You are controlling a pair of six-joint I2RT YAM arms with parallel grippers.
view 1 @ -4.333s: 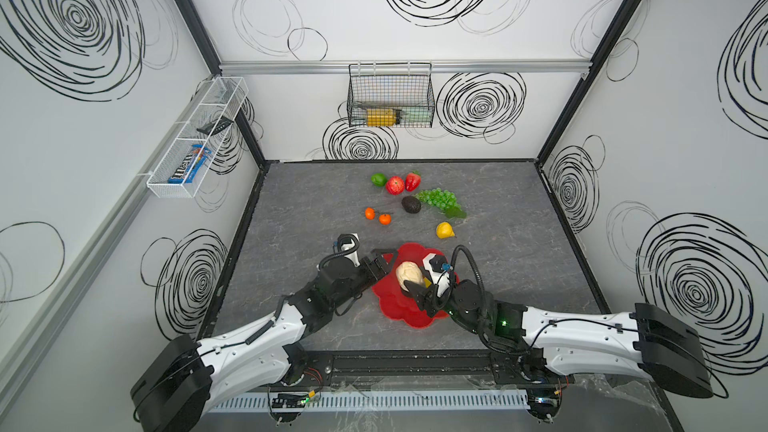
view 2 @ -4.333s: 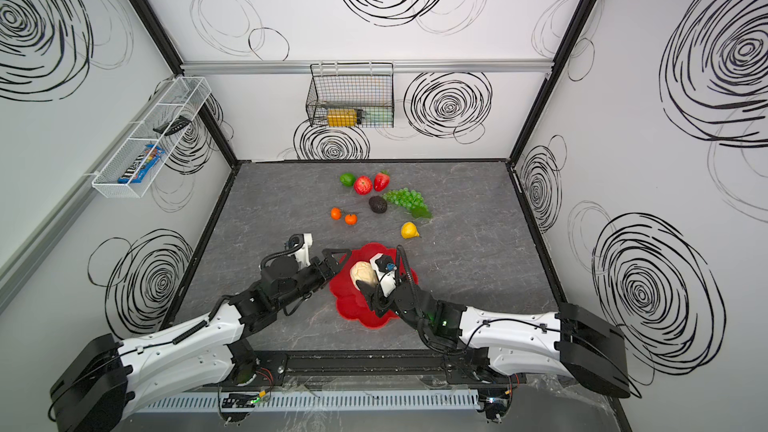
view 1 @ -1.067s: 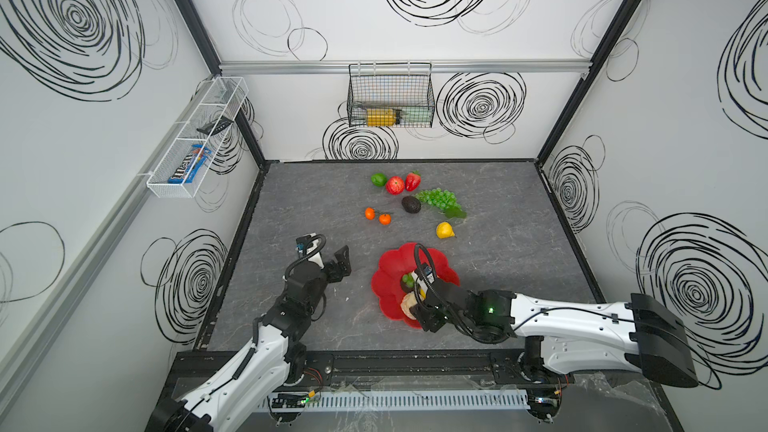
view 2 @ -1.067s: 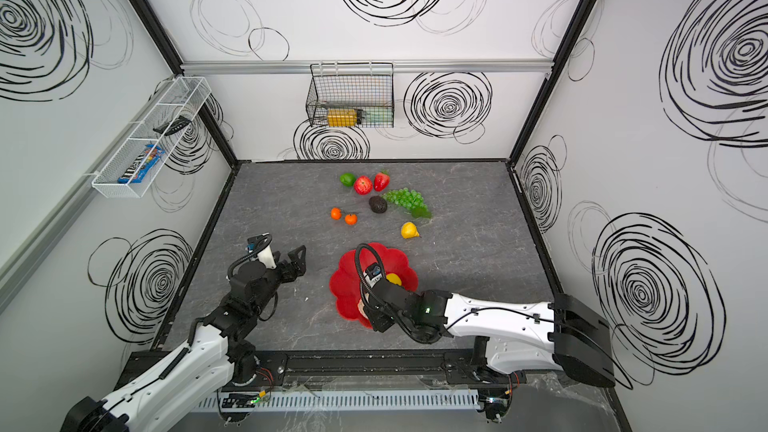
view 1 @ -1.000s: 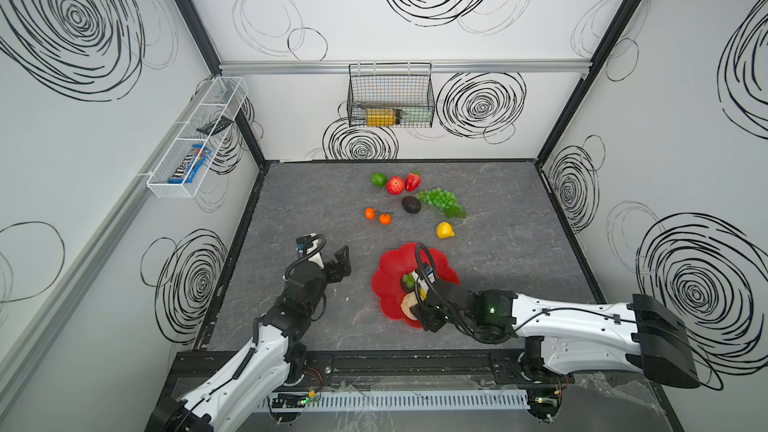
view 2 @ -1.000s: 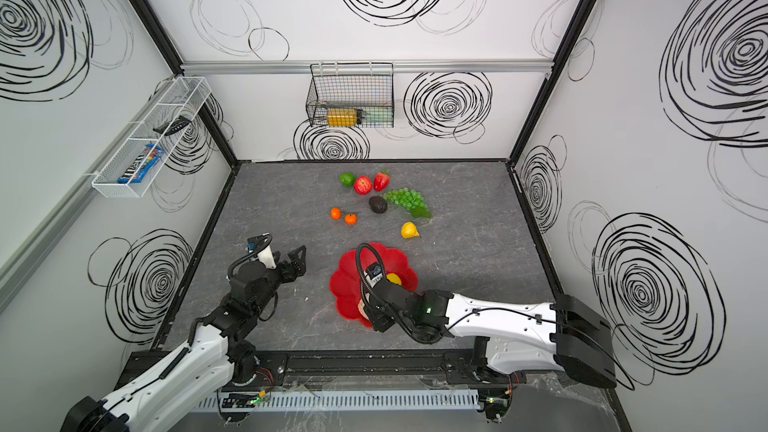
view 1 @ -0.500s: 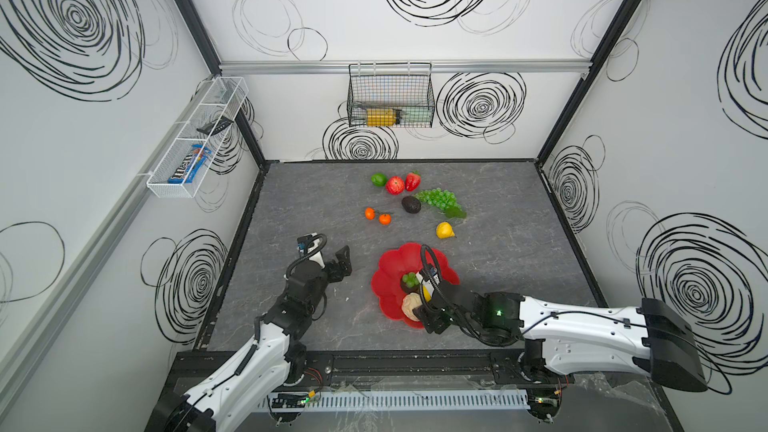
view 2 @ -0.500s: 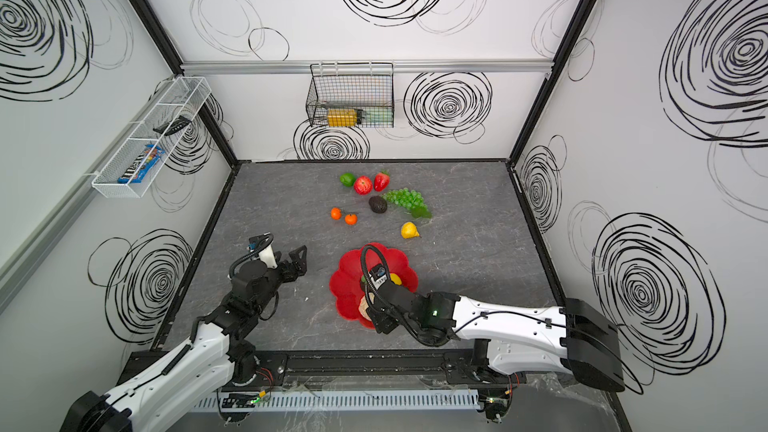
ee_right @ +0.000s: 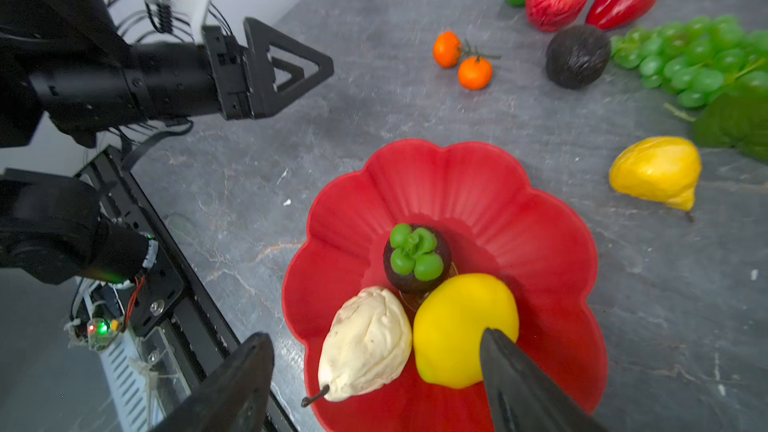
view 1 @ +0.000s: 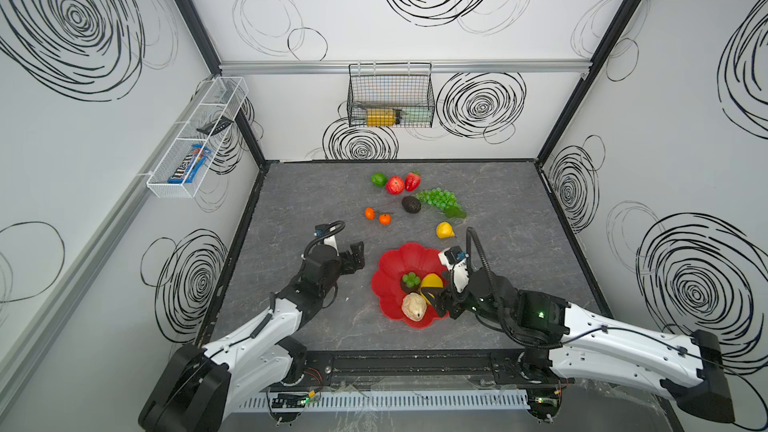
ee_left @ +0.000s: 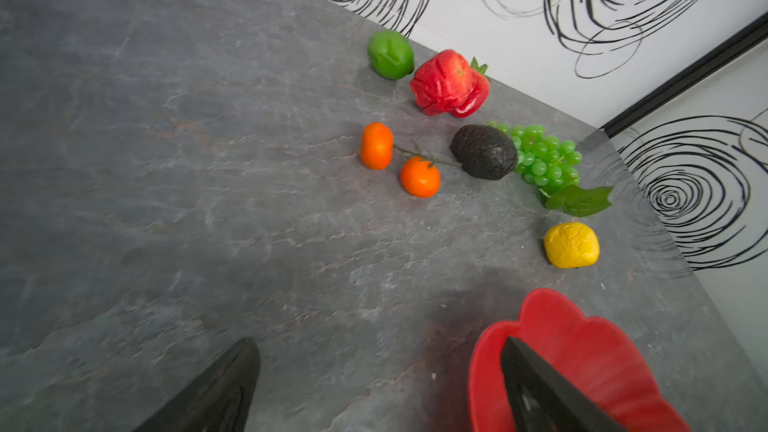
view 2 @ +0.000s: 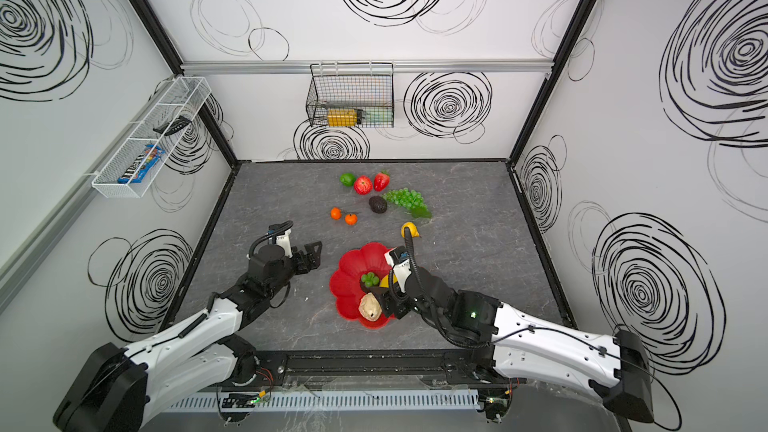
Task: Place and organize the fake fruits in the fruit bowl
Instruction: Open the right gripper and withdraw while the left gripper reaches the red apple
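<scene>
Our right claw (ee_right: 374, 335) was spread wide and held nothing. It hung well above the red fruit bowl (view 1: 390, 268). The beige lumpy piece (ee_right: 365, 347) lay in the bowl below its fingers (ee_right: 232, 384). A yellow fruit (ee_right: 461, 326) sat below one finger. Just past them sat a dark fruit with a green top (ee_right: 415, 259).

Our left claw (view 1: 355, 257) was spread apart too and empty, with the bowl just beside it.

Farther out from both claws, the lime (view 1: 378, 179), red fruits (view 1: 395, 185), grapes (view 1: 440, 199), avocado (view 1: 411, 204), oranges (view 1: 370, 213) and yellow pear (view 1: 444, 230) lay on the counter (view 1: 299, 201).

The bowl (ee_right: 457, 184) is shiny red plastic. The avocado (ee_right: 577, 56) looks rough and dull. The table (ee_right: 415, 110) looks like matt grey stone.
</scene>
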